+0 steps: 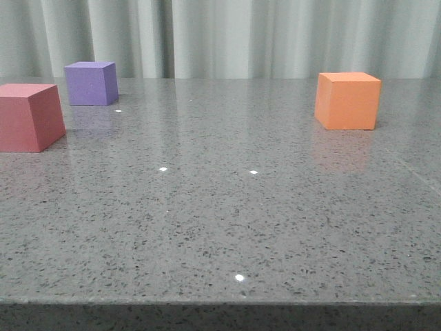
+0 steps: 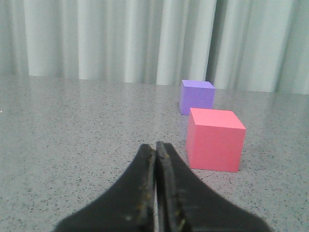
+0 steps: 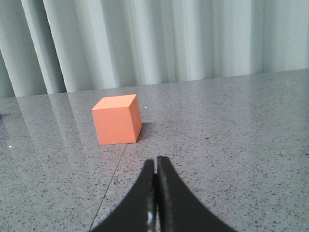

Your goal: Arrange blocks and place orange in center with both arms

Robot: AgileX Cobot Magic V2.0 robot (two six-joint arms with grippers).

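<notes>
The left hand (image 2: 155,154) is clenched tight with nothing in it, low over the bench (image 1: 220,227). The right hand (image 3: 155,169) is clenched and holds nothing too. Just past the left hand sits the one red block (image 2: 215,139), and behind it the one purple block (image 2: 197,97). The one orange block (image 3: 117,120) sits alone ahead of the right hand, far on the right. It looks light, a bit squashy and not slippery. A hand should pinch two flat sides.
</notes>
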